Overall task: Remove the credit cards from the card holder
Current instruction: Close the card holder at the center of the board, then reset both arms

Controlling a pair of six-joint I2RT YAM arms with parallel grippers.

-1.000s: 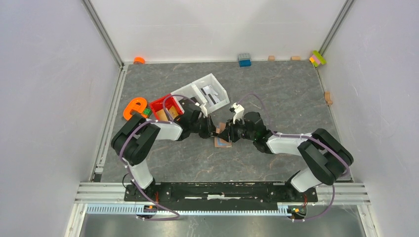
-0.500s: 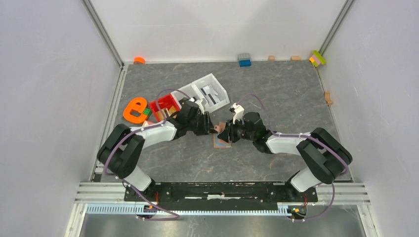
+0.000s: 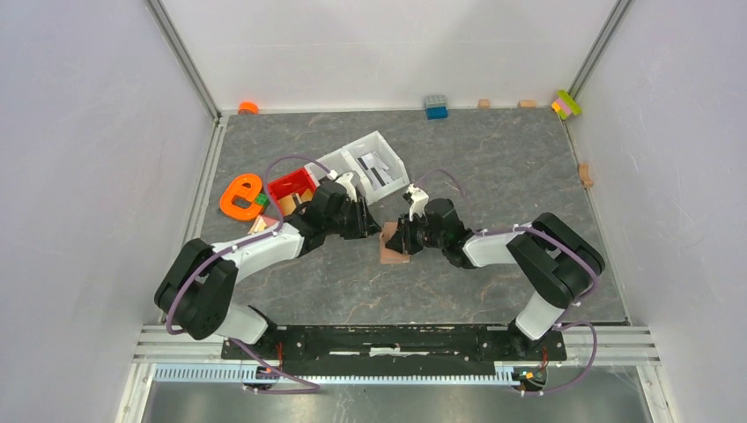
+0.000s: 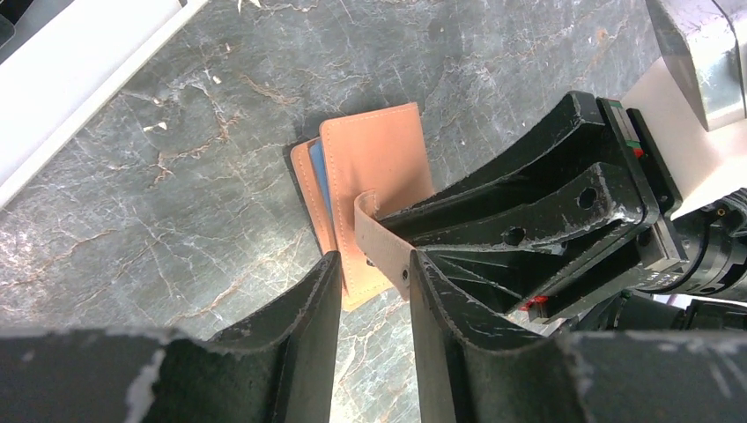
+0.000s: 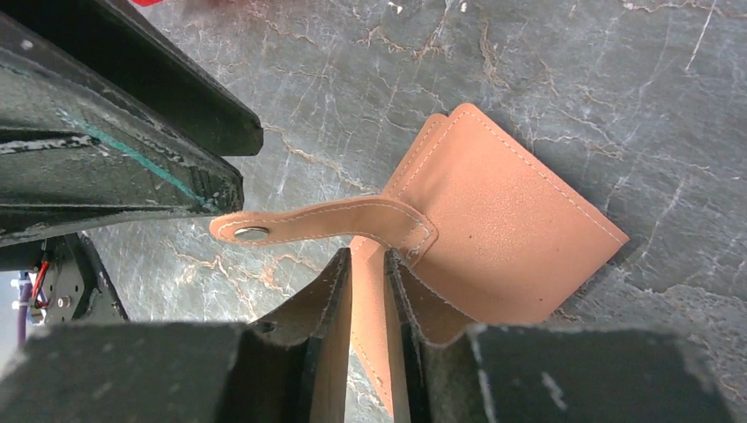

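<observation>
The brown card holder (image 3: pixel 394 249) lies flat near the middle of the grey bench (image 3: pixel 511 159). Both arms reach in to it, one from each side.

The left gripper (image 3: pixel 372 227) hangs right over the card holder's edge. Its two fingers are spread apart. From the left wrist view, the edge of the card holder and its little tab (image 4: pixel 383 247) show in the gap between the fingers. The fingers do not seem to be squeezing anything.

The right gripper (image 3: pixel 398 238) comes in from the other side and meets the card holder at its edge. From the right wrist view, its fingers are almost together, with just a thin slit between them. Brown leather shows in that slit. I cannot tell if the fingers are pinching it or are just above it.

The tab sticks out loose toward the left gripper, and its small metal snap (image 5: pixel 251 233) is undone.

A thin strip of a blue card (image 4: pixel 322 181) peeks out from the side of the card holder, tucked inside it.

A white tray (image 3: pixel 366 163) and a red bin (image 3: pixel 293 187) sit behind the left gripper.
</observation>
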